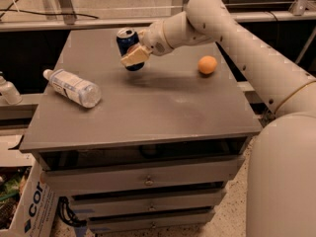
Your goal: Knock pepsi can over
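Grey table [148, 112] is filling most of the view, its middle and 6 o'clock half lying open, its edges dropping away on every side. White arm [237, 28] is reaching in from 3 o'clock across the far part. Clear water bottle [73, 87] is lying on its side at 9 o'clock, near the left edge. Pepsi can [126, 39] is hanging just above the table at 12 o'clock, close to the far edge and leaning slightly. The gripper [134, 56] is closed around the can, holding it up off the table. Orange ball [208, 64] is sitting at 2 o'clock, well apart from the can.
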{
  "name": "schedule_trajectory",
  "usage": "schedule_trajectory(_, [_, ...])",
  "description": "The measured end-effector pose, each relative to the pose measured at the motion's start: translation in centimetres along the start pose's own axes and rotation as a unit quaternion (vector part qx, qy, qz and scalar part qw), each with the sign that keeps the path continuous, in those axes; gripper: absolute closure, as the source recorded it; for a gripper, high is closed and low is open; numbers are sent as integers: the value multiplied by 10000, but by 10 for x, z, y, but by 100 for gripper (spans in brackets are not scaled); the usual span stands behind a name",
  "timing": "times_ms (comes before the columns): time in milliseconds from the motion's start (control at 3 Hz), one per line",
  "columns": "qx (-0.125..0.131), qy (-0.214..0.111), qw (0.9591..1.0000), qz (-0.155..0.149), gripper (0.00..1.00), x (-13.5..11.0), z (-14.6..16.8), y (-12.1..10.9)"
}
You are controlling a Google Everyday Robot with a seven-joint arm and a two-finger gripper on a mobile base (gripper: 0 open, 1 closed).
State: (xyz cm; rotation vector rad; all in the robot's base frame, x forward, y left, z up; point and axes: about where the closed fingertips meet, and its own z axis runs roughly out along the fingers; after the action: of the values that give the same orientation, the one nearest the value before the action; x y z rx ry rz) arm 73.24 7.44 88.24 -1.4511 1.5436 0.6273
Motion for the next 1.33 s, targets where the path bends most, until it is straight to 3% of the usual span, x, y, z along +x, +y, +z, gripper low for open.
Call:
schedule_trajectory(333, [31,729,9950,-676,100,-11,-20,9])
schedule_trajectory(667, [-19,1545,9810,-1175,100,-5,-31,13])
schedule_trajectory(1000, [-45,2500,9559,-1540,100,12,-38,11])
schedule_trajectory(1333, [-161,3383,9235,-1802,100,38,-45,2])
